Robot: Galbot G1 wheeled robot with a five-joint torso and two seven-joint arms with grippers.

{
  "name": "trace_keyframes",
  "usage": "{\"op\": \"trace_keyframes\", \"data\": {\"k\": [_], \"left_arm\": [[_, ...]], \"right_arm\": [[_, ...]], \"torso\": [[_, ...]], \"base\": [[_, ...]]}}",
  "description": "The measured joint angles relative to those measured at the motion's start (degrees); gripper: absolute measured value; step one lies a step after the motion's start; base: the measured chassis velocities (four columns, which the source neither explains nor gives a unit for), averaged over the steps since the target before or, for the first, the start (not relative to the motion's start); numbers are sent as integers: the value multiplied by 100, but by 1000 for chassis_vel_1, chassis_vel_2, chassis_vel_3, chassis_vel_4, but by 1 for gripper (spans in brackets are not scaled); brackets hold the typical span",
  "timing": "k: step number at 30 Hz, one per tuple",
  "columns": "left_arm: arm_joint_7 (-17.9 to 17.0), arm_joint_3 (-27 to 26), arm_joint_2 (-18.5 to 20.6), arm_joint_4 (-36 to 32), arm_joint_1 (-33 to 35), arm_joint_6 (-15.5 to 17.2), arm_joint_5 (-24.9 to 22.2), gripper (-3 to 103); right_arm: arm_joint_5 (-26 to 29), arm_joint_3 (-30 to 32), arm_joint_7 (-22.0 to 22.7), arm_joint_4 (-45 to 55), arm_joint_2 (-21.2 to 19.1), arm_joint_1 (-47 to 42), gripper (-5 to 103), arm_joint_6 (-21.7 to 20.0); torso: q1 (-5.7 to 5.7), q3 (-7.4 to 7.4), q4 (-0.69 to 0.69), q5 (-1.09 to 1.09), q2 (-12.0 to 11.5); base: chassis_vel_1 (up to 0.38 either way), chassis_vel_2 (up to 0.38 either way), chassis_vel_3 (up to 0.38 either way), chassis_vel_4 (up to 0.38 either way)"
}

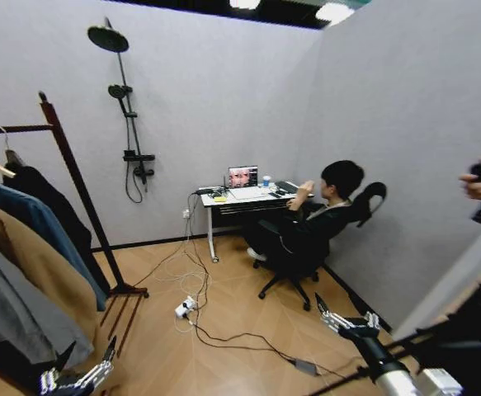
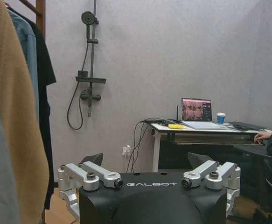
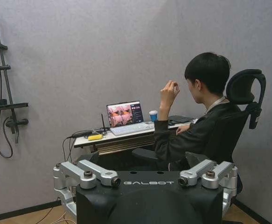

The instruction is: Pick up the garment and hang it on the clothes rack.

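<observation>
Head view. Seen at the left edge: the clothes rack (image 1: pixel 68 169), one knob-topped post leaning into frame, rail running off to the left. Hung on that rail, closest to the post: the garment (image 1: pixel 49 200), black, draped straight down. Further along the rail from the post, in order: a blue jacket (image 1: pixel 27 219), a tan coat (image 1: pixel 34 268), a grey garment (image 1: pixel 5 318). Low, in front of the rack's base and just under the hems of the coats: the left gripper (image 1: pixel 82 373), spread open, holding nothing. Well apart from the rack, off to its right and low: the right gripper (image 1: pixel 347 316), likewise spread and empty. Beyond the rack, against the back wall: a white desk (image 1: pixel 244 200).

Left wrist view. Left gripper (image 2: pixel 146 161) held wide, nothing between the fingers. Beside it, the rack's post (image 2: pixel 40 10) and the black garment (image 2: pixel 45 93) hanging against it, not touched by the gripper. Next to the garment, away from the post: the blue jacket (image 2: pixel 27 56), then the tan coat (image 2: pixel 10 121).

Right wrist view. Right gripper (image 3: pixel 146 161) parted and empty, pointed toward the desk (image 3: pixel 115 136).
</observation>
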Motion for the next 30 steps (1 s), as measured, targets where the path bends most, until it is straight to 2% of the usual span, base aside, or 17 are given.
{"op": "trace_keyframes", "data": {"k": [2,7,25,30], "left_arm": [[5,0,0,-1,0,0,0,100],[-1,0,0,0,0,0,0,100],[-2,0,0,0,0,0,0,100],[-3,0,0,0,0,0,0,100]], "right_arm": [[0,1,1,0,0,0,100,0],[0,-1,0,0,-1,6,100,0],[0,-1,0,1,0,3,100,0],[0,-1,0,1,0,3,100,0]], "torso": [[3,1,-1,1,-1],[11,4,6,-2,-6],[6,2,3,-2,0],[60,60,3,-2,122]], "base": [[-26,6,6,20],[9,84,168,-1],[52,31,41,34],[0,0,0,0]]}}
